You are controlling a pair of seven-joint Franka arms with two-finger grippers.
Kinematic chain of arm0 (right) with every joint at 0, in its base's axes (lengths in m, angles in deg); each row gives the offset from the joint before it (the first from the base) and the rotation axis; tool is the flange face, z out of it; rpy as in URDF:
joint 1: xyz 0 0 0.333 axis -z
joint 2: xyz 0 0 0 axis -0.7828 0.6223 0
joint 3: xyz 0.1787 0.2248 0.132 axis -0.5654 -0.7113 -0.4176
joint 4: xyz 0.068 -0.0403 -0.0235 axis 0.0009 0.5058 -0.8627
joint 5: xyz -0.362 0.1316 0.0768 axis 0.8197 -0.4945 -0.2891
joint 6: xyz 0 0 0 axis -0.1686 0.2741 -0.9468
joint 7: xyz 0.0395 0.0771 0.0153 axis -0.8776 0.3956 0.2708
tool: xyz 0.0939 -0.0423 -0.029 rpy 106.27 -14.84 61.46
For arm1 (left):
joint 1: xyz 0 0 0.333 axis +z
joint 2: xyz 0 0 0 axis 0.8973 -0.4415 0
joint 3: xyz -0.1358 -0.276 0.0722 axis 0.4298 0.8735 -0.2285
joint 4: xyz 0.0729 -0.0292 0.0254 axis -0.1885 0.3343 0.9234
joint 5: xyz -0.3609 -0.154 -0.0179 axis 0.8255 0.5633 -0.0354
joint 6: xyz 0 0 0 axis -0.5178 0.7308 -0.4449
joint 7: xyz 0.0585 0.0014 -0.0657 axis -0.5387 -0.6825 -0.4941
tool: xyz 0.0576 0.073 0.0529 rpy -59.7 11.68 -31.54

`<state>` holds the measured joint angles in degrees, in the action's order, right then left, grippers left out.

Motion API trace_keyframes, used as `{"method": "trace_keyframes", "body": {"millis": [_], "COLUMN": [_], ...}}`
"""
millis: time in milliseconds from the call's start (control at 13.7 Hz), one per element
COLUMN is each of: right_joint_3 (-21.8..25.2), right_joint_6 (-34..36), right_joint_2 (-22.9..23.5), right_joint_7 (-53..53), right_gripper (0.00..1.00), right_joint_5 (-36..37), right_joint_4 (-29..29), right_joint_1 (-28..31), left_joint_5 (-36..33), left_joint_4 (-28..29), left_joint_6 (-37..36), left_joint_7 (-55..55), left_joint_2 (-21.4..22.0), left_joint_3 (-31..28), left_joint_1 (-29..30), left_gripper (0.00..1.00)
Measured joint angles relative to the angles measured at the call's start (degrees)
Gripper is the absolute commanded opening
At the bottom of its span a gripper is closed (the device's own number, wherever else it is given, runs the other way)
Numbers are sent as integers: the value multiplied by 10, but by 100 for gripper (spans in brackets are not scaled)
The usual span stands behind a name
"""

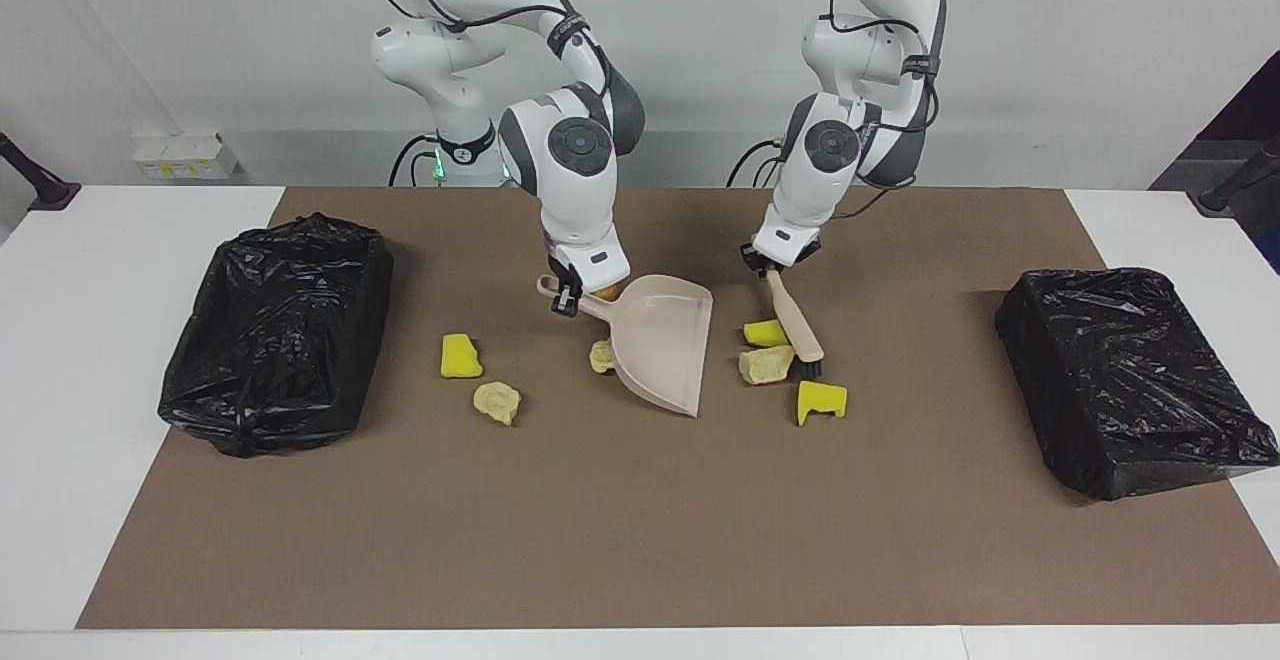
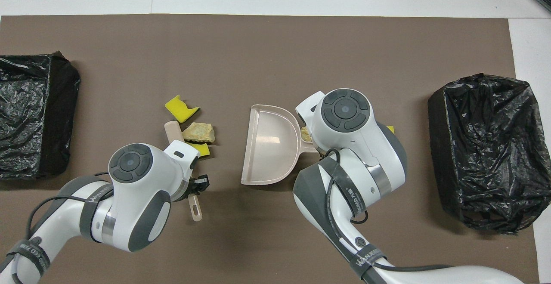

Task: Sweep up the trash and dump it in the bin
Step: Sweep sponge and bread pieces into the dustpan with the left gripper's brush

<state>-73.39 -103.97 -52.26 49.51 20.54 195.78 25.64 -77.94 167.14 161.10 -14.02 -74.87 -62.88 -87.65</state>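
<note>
Seven scraps of trash (image 1: 766, 364) on the brown mat (image 1: 640, 540): bright yellow sponge pieces with notched edges, crumbly beige foam chunks, one orange-tan lump (mostly hidden by the right end effector). Three bunched just beside the dark bristles of the brush (image 1: 795, 325), between it and the dustpan (image 1: 665, 340); one beige chunk against the pan's edge toward the right arm's end; two more lying apart toward that same end. Left end effector (image 1: 778, 262) clamped on the brush handle, right end effector (image 1: 565, 300) closed on the dustpan handle. Black-lined bins (image 1: 275, 335) at both ends of the mat, well apart from the scraps, bare mat between. Overhead, the two outlying scraps covered by the right arm, plain only in the facing view.
</note>
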Motion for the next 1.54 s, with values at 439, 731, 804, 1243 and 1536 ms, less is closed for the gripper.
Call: {"method": "trace_keyframes", "body": {"millis": [439, 731, 804, 1243, 1536], "right_joint_3": [2, 1, 1, 2, 1], "right_joint_6": [6, 6, 6, -2, -3], "right_joint_2": [-4, -4, -4, -5, -5], "right_joint_7": [1, 2, 2, 18, 19], "right_gripper": [0, 0, 0, 0, 0], "right_joint_5": [1, 2, 2, 2, 2], "right_joint_4": [3, 3, 3, 3, 3], "right_joint_1": [4, 6, 6, 6, 7], "left_joint_5": [28, 30, 30, 29, 16], "left_joint_4": [-16, -81, -98, -116, -114], "left_joint_6": [8, -66, -103, -180, -162], "left_joint_7": [-5, 11, 12, -10, -144], "left_joint_2": [1, 3, 8, 52, 35], "left_joint_3": [1, 0, -5, -21, -23], "left_joint_1": [-123, -154, -154, -33, 81], "left_gripper": [0, 0, 0, 0, 0]}}
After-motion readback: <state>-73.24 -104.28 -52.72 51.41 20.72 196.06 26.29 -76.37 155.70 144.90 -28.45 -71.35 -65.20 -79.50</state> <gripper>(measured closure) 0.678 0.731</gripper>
